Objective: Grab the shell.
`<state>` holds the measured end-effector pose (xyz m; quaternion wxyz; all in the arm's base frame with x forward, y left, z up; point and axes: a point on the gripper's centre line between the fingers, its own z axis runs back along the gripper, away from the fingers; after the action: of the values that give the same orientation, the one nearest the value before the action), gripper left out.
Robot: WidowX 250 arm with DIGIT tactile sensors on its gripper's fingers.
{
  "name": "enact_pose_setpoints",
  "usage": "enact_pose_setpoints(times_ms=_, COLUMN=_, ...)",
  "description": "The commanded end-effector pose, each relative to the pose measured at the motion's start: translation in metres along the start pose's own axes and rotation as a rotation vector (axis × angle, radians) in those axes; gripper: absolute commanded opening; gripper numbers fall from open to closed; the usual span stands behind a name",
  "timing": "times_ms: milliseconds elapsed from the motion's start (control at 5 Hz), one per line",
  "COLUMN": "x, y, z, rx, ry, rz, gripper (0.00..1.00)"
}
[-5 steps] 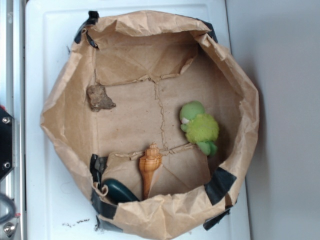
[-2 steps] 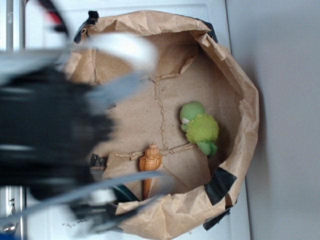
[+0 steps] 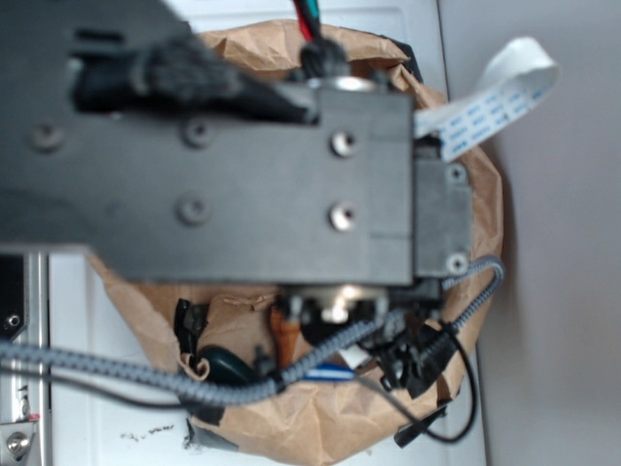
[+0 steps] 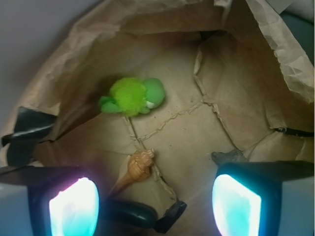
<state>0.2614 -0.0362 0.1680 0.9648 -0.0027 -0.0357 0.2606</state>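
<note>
The shell (image 3: pixel 284 335), in the exterior view, shows only as a narrow strip of glossy orange-tan below the robot arm (image 3: pixel 223 165), near the lower rim of the paper bag (image 3: pixel 320 427). The arm, a blurred black block with screw heads, covers most of the bag. A grey braided cable (image 3: pixel 194 383) crosses under it, and a white ribbon cable (image 3: pixel 485 102) loops out at the upper right. A dark green oval object (image 3: pixel 228 367) lies just left of the shell strip, against the bag's lower-left wall. The bag, patched with black tape (image 3: pixel 427 354), sits on a white tabletop (image 3: pixel 97 408). The end effector is hidden here.

In the wrist view, the shell (image 4: pixel 139 164) lies on the bag floor (image 4: pixel 197 142) below centre, along a crease. Its body is ridged, orange-tan and glossy, the whorled end pointing up-right and the long thin tail running down-left. The end effector (image 4: pixel 155 206) hangs above the floor with its two fingers (image 4: pixel 74 206) spread wide and nothing between them, their lit pads at the lower left and lower right. The shell is between the fingers, nearer the left one in this view, and clear of both. A green plush toy (image 4: pixel 132 96) lies above the shell, well apart. The dark green oval object (image 4: pixel 129 214) sits at the lower edge by the tail. A rough grey rock (image 4: pixel 229 157) peeks above the right-hand finger.
</note>
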Motion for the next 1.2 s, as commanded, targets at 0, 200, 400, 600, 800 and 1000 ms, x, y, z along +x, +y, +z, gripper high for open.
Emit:
enact_pose_setpoints(times_ms=0, x=0.008, y=0.010, z=-0.034, rx=-0.033, ry=-0.143, rz=0.024, gripper=1.00)
enact_pose_setpoints(times_ms=200, x=0.006, y=0.012, z=-0.083, rx=0.001, ry=-0.161, rz=0.031, gripper=1.00)
enact_pose_setpoints(times_ms=400, x=0.008, y=0.016, z=-0.090, rx=-0.006, ry=-0.132, rz=0.043, gripper=1.00)
enact_pose_setpoints(times_ms=600, x=0.007, y=0.005, z=-0.098, rx=-0.046, ry=-0.062, rz=0.026, gripper=1.00)
enact_pose_setpoints(times_ms=800, x=-0.001, y=-0.005, z=-0.097, rx=-0.143, ry=-0.040, rz=0.037, gripper=1.00)
enact_pose_setpoints(times_ms=1000, x=-0.011, y=-0.017, z=-0.107, rx=-0.161, ry=-0.020, rz=0.031, gripper=1.00)
